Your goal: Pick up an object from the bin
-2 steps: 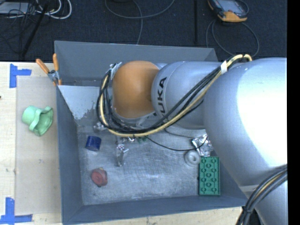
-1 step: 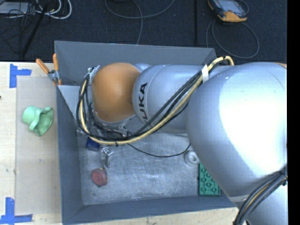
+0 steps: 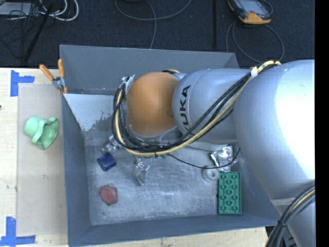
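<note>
Hanging over bin point(image 3: 175, 202) floor, fingers point(image 3: 140, 176) seemingly apart, dark-blue cube point(image 3: 106, 162) just beside, reddish round lump point(image 3: 108, 194) near.

Small blue block point(image 3: 106, 161) lying tilted at the left of the bin point(image 3: 154, 68). Just below, a round red lump point(image 3: 108, 194). Far right, flat green studded brick point(image 3: 229, 192) under a crumpled silver bit point(image 3: 222, 156).

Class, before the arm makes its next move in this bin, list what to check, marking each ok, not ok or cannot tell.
1. The tool inside the bin, over bare floor: ok.
2. The blue block left of it, apart: ok.
3. The red lump front left lies free: ok.
4. The green studded brick clear of the arm: cannot tell.
5. The crumpled silver piece clear of the arm: cannot tell.
</note>
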You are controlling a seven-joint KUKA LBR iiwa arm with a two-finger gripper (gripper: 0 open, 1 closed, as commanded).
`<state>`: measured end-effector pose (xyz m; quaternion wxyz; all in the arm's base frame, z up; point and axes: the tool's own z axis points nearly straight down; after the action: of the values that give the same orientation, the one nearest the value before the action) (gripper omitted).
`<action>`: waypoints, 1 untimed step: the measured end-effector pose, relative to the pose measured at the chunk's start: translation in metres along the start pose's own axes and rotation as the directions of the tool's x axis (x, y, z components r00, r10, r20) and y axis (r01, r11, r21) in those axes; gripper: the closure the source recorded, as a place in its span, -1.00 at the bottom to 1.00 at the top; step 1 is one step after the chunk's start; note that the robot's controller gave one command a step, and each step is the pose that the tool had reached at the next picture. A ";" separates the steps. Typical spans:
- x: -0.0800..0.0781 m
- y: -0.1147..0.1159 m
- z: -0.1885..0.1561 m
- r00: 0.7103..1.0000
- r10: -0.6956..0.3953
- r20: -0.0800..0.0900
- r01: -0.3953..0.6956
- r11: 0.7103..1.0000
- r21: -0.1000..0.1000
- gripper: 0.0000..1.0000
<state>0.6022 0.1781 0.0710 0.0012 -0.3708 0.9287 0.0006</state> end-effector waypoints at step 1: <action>0.019 0.063 -0.055 0.985 -0.174 0.001 0.174 0.985 -0.001 -1.00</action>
<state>0.5449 0.2107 0.1264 0.0014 -0.4506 0.8927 0.0012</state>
